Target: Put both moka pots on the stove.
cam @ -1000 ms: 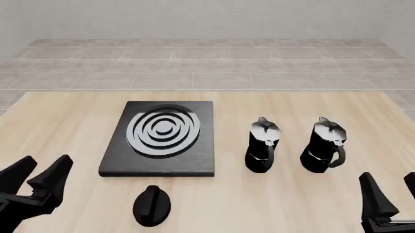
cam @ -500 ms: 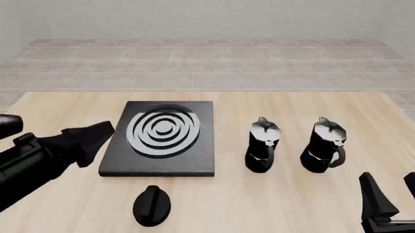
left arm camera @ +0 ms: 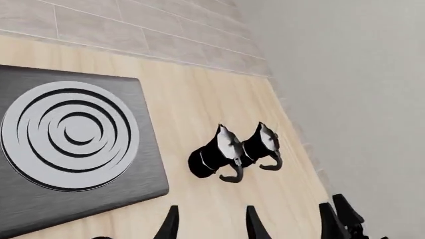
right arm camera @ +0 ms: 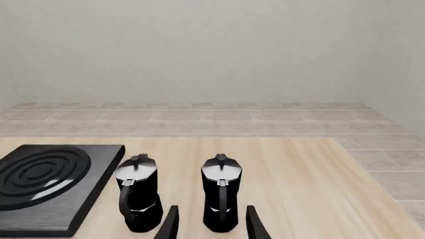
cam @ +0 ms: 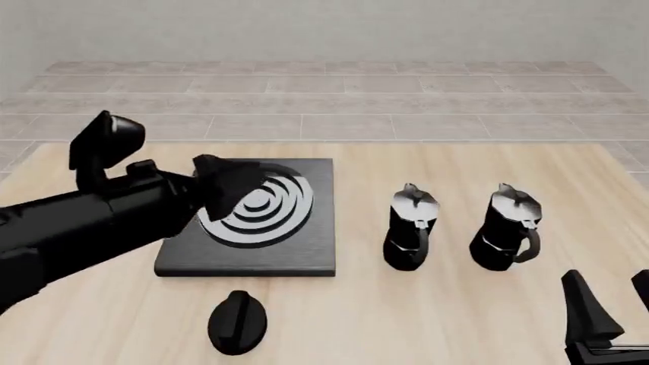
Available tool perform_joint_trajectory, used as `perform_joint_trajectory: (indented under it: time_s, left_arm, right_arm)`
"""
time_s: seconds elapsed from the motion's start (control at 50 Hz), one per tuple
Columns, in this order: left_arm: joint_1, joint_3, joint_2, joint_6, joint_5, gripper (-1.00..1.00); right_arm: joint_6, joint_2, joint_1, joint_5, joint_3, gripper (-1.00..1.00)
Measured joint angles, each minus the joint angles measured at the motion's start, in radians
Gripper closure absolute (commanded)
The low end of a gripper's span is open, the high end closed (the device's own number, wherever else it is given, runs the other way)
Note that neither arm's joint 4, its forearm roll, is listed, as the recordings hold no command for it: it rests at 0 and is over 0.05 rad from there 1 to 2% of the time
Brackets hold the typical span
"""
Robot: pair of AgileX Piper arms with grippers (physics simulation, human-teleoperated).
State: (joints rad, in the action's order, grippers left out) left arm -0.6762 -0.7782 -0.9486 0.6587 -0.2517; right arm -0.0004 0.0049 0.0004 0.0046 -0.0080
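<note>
**Op:** Since half a second ago my left arm has swung in from 9 o'clock and now lies over the near-left part of the stove, with the left gripper above the burner rings. Nothing else has shifted.

**Spotter:** Fingers on that side?

**Op:** Apart. In the left wrist view the left gripper shows two fingertips with bare wood between them, holding nothing.

**Spotter:** And the pots?

**Op:** Both stand upright on the table, at 3 o'clock from the stove and off it. The nearer moka pot sits just beside the slab's right edge; the farther moka pot stands at its 3 o'clock, a gap between them. Handles face me.

**Spotter:** Right side?

**Op:** The right gripper is low at 5 o'clock in the front view, fingers spread. In the right wrist view the right gripper points at the pair, the farther moka pot showing between its fingertips but not touched, the nearer moka pot next to the stove.

**Spotter:** Anything else on the wood?

**Op:** A black oval knob at 6 o'clock from the stove, clear of it.
</note>
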Motion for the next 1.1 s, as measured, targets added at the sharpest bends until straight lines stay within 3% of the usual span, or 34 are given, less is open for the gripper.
perform_joint_trajectory:
  time_s: [0.26,0.52,1.1]
  left_arm:
    - [-0.1,-0.102,-0.146,0.096,0.0,-1.0]
    - [-0.161,-0.199,-0.285,0.142,-0.008,-1.0]
    - [-0.175,-0.376,-0.535,0.111,0.009,-1.0]
  right_arm:
    - [0.0,0.0,0.0,0.0,0.0,-1.0]
    - [0.0,0.0,0.0,0.0,0.0,-1.0]
    - [0.0,0.0,0.0,0.0,0.0,-1.0]
